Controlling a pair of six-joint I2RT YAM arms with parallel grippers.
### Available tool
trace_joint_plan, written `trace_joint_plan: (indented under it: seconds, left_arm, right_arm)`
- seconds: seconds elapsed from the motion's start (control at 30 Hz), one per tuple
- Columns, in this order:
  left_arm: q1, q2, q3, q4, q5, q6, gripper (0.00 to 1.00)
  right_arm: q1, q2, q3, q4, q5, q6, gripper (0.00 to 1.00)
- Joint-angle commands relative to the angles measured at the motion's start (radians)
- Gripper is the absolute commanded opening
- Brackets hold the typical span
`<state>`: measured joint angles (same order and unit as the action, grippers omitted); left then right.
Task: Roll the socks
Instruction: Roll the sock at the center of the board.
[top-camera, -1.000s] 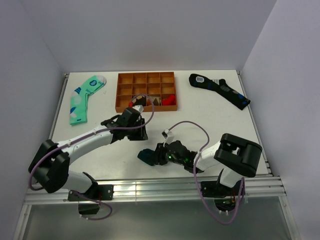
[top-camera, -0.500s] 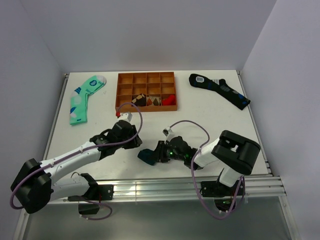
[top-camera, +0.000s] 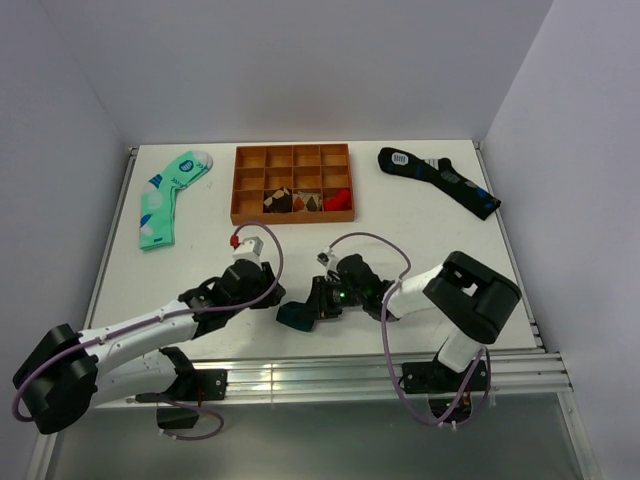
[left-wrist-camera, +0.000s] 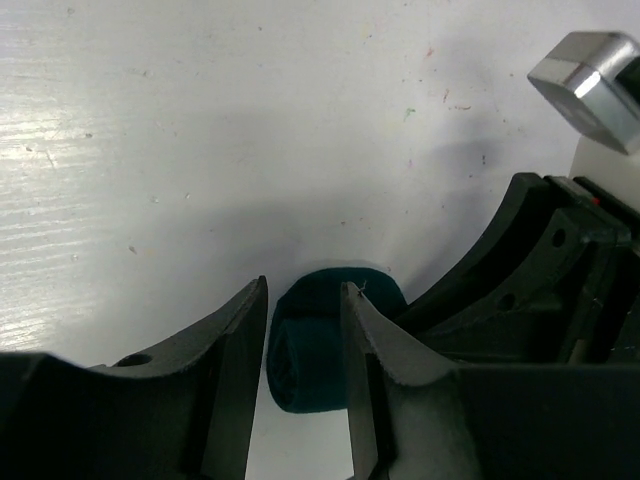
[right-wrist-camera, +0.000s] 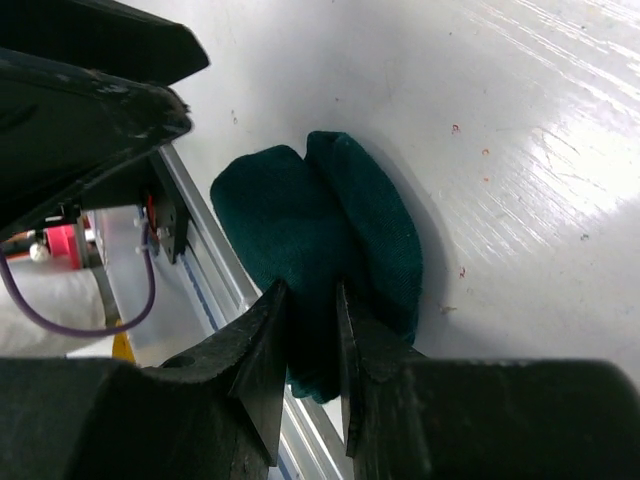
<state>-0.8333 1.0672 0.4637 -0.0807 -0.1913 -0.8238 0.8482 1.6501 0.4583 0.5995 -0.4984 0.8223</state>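
The socks (top-camera: 295, 316) are a dark teal-green roll lying near the table's front edge. My right gripper (top-camera: 313, 303) reaches them from the right. In the right wrist view it (right-wrist-camera: 310, 290) is shut on a fold of the socks (right-wrist-camera: 300, 215), with fabric pinched between its jaws. My left gripper (top-camera: 272, 297) comes in from the left, just beside the roll. In the left wrist view it (left-wrist-camera: 303, 287) is open, and the socks (left-wrist-camera: 305, 365) show in the gap between its fingers, partly hidden by the right finger (left-wrist-camera: 365, 350). I cannot tell if it touches them.
An orange compartment tray (top-camera: 238, 186) with small items stands at the back centre. A mint-green sock (top-camera: 168, 196) lies at the back left and a black sock (top-camera: 440, 178) at the back right. The aluminium rail (top-camera: 350, 375) runs along the front edge, close to the roll.
My left arm has shifted slightly towards the front edge, beside the socks. My right gripper has kept hold of the roll, staying almost in place.
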Motion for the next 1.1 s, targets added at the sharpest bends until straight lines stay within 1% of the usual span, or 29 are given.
trace_joint_plan:
  seconds: [0.0, 0.1, 0.27, 0.4, 0.57, 0.77, 0.83, 0.93, 1.07]
  left_arm:
    - [-0.029, -0.027, -0.045, 0.131, -0.045, 0.025, 0.41]
    - [-0.067, -0.053, -0.098, 0.194, -0.075, 0.018, 0.41]
    - [-0.086, -0.125, -0.209, 0.304, -0.071, 0.015, 0.43]
    - [-0.089, -0.144, -0.252, 0.372, -0.056, 0.038, 0.44]
    - [-0.107, -0.157, -0.307, 0.458, -0.059, 0.055, 0.45]
    - [-0.121, -0.173, -0.338, 0.502, -0.063, 0.057, 0.46]
    - [-0.13, -0.174, -0.347, 0.522, -0.068, 0.049, 0.53]
    - [-0.144, -0.173, -0.379, 0.565, -0.076, 0.038, 0.53]
    - [-0.164, -0.196, -0.408, 0.581, -0.096, 0.034, 0.53]
  right_arm:
    - [-0.02, 0.079, -0.017, -0.362, -0.043, -0.107, 0.26]
    - [-0.04, 0.112, 0.008, -0.401, -0.068, -0.143, 0.27]
    - [-0.058, 0.157, 0.04, -0.469, -0.074, -0.17, 0.27]
    - [-0.072, 0.169, 0.068, -0.51, -0.08, -0.181, 0.27]
    - [-0.087, 0.174, 0.134, -0.635, -0.075, -0.225, 0.27]
    - [-0.123, 0.197, 0.192, -0.742, -0.083, -0.279, 0.27]
    - [-0.129, 0.206, 0.219, -0.783, -0.083, -0.301, 0.27]
    - [-0.143, 0.218, 0.262, -0.843, -0.085, -0.328, 0.27]
    - [-0.159, 0.218, 0.312, -0.923, -0.078, -0.367, 0.27]
